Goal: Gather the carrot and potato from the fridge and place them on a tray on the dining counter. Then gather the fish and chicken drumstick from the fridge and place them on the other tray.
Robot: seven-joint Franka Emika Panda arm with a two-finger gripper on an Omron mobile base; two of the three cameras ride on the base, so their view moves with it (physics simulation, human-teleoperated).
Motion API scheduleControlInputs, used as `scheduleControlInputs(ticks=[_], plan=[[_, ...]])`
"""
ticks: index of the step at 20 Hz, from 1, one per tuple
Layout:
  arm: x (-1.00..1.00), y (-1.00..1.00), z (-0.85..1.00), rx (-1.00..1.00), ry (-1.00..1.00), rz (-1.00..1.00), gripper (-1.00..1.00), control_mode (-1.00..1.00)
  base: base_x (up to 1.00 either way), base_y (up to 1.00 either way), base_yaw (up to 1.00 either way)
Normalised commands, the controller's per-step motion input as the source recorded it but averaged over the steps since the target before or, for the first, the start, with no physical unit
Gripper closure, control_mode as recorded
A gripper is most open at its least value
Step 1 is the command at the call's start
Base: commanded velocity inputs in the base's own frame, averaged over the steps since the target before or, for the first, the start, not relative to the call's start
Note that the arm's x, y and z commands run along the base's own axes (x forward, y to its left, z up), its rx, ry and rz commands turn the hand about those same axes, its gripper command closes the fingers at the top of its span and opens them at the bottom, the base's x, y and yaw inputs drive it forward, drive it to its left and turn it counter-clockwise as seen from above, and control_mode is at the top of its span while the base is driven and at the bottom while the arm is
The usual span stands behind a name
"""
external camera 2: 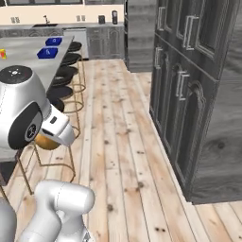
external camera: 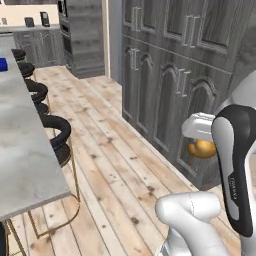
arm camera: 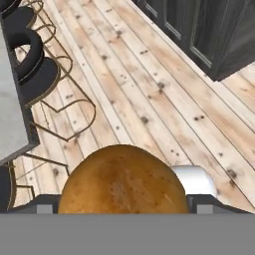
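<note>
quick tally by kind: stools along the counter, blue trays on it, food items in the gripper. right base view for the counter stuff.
Bar stools: 5, first at, last partly behind the arm
Blue trays: 2 () on the dining counter
Potato: 1, held in the gripper
Total: 8

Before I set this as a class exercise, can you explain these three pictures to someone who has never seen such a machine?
It is a simulated kitchen. The white arm is a robot on a driving base. Two pictures come from cameras on that base, behind the arm to its left and right. The third comes from a camera on the hand. The gripper is clamped on a brown potato, also seen as a golden lump at the hand. Around it are a wooden floor, dark cabinets, black bar stools and a grey counter holding two blue trays.
</note>
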Motion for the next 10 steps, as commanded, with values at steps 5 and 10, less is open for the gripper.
scheduleControlInputs(ticks=[5, 10], plan=[[0.0, 0.0, 0.0, 0.0, 0.0, 0.0, 1.0, 1.0, 1.0, -0.7, 0.11], [0.0, 0.0, 0.0, 0.0, 0.0, 0.0, 1.0, 1.0, 1.0, -0.38, 0.03]])
